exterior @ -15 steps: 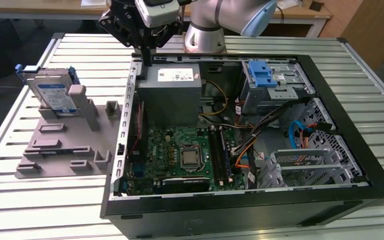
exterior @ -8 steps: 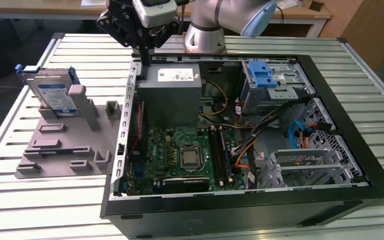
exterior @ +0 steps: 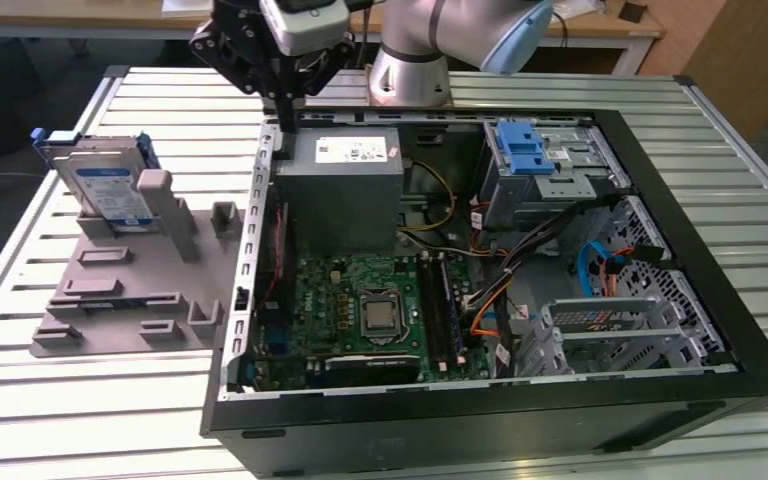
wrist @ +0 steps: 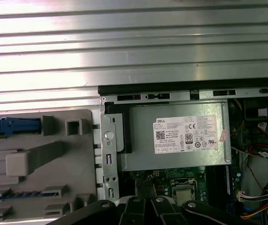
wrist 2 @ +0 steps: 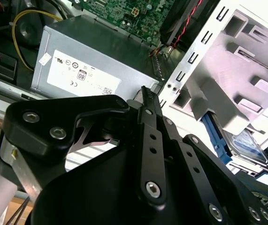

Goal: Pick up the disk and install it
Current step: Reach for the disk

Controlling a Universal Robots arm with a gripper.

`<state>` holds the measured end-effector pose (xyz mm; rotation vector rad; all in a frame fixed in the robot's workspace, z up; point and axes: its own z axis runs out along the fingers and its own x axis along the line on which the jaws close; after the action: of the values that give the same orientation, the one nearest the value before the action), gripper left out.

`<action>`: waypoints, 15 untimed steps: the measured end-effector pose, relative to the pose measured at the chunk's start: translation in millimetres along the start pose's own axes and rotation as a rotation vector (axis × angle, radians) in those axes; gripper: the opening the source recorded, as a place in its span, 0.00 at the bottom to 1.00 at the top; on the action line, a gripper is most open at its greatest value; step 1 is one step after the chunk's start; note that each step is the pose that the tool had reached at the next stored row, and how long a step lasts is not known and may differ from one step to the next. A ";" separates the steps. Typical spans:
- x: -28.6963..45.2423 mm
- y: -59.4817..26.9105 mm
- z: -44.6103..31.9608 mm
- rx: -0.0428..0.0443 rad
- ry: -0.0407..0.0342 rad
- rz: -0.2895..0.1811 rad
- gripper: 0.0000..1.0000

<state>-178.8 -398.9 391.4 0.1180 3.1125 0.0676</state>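
In the exterior view we see the open computer case (exterior: 491, 425), the grey holder (exterior: 117, 320) at its nine o'clock propping the disk (exterior: 104, 190) upright, presumably for easy grasping, and our gripper (exterior: 281, 108), fingers together and empty, hovering at eleven o'clock.

The biggest piece of print in here is the white sticker (wrist: 186, 134) on the grey power supply box (wrist: 141, 140). It carries rows of fine black lettering, a square code patch and a line of small round and boxed marks, and it shows in both wrist views. A small tag (wrist: 223, 136) is stuck at that sticker's edge. In the exterior view the disk (exterior: 97, 170) wears a white-and-blue label (exterior: 108, 195) whose lettering is too small to make out. A pale sticker (exterior: 564, 153) sits on the silver drive cage (exterior: 558, 180).
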 end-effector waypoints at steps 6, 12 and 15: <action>2.5 -0.2 0.0 0.0000 0.0000 0.000 0.11; 4.9 -0.4 0.1 0.0000 0.0000 0.000 0.11; 6.2 -0.5 0.1 0.0000 0.0000 0.000 0.11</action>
<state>-185.0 -398.8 391.1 0.1180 3.1125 0.0677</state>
